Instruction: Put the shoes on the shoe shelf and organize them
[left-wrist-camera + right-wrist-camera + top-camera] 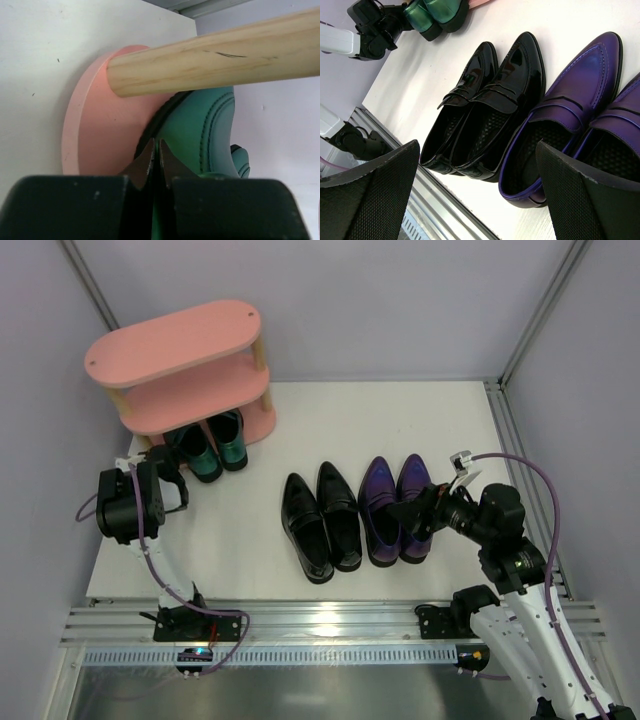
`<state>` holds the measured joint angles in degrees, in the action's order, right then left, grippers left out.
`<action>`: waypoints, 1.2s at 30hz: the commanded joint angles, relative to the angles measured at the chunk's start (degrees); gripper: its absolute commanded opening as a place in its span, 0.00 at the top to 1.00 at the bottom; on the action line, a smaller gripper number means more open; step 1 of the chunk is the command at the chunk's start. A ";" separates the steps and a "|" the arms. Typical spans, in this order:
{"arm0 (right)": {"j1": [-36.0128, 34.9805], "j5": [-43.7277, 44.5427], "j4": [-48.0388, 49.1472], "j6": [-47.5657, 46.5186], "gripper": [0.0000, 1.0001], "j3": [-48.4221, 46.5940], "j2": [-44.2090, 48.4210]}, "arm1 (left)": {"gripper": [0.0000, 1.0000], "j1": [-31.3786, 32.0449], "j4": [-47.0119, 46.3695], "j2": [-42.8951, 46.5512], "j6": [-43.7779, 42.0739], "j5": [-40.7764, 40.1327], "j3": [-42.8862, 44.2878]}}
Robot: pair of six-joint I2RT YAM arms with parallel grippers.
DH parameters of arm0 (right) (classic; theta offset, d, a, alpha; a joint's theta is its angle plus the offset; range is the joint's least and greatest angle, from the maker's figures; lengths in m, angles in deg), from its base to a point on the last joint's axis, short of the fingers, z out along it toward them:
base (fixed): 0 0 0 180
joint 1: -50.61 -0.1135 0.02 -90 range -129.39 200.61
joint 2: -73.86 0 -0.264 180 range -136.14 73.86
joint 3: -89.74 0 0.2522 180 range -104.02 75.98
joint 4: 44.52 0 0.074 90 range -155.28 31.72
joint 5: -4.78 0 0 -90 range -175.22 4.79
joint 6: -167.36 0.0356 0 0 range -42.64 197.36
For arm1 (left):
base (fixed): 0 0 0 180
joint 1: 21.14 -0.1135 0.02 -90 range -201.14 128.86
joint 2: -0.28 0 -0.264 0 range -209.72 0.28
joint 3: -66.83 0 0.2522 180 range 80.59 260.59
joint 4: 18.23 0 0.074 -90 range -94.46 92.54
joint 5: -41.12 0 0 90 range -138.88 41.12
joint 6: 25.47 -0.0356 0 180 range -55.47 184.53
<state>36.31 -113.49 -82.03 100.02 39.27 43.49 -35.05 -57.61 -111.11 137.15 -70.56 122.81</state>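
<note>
The pink shoe shelf [180, 340] stands at the back left. The teal-green pair [215, 445] sits on its bottom board with the heels sticking out. My left gripper [172, 465] is at the outer side of the left teal shoe. In the left wrist view it [155, 146] is shut and empty at the teal shoe's [205, 130] side, under a wooden post [210, 55]. The black pair [320, 520] and the purple pair [392, 502] lie on the table. My right gripper [413, 513] hovers open and empty over the purple shoes' heels [570, 90].
The white table [400, 420] ends at a metal rail [330, 625] along the near edge. Grey walls and frame posts close the back and sides. The shelf's top and middle boards carry nothing. The black pair [495, 95] lies left of the purple pair.
</note>
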 commanded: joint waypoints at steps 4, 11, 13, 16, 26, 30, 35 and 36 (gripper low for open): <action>-0.29 0.06 1.25 -0.15 0.03 0.06 0.84 | 1.00 0.64 -0.54 -4.53 1.73 8.47 4.10; -0.37 0.41 0.81 -0.15 0.03 0.06 1.81 | 1.00 0.99 -5.12 -9.54 4.28 16.22 8.32; -0.29 0.32 0.81 -0.15 0.03 -0.12 1.72 | 1.00 0.99 -5.21 -9.28 4.11 16.31 7.97; -0.28 0.06 0.81 -0.15 0.03 -0.12 1.81 | 1.00 0.99 -6.62 -8.23 3.85 15.96 6.92; -0.37 -0.47 0.63 0.11 0.03 -0.82 2.24 | 1.00 0.64 4.59 7.75 -4.93 10.17 3.93; -0.37 -0.47 0.28 0.02 0.03 -1.35 2.68 | 0.99 0.20 12.35 15.14 -8.10 7.79 4.54; -0.37 -0.38 -0.42 -0.15 0.03 -2.05 3.12 | 1.00 0.20 26.76 24.27 -13.03 10.23 5.16; -0.29 -0.38 -0.25 -0.15 0.03 -2.05 3.21 | 1.00 0.20 28.78 24.90 -13.29 11.55 5.07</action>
<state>36.31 -113.49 -82.77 100.00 39.31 46.00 -35.14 -34.09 -91.14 128.65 -62.08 126.07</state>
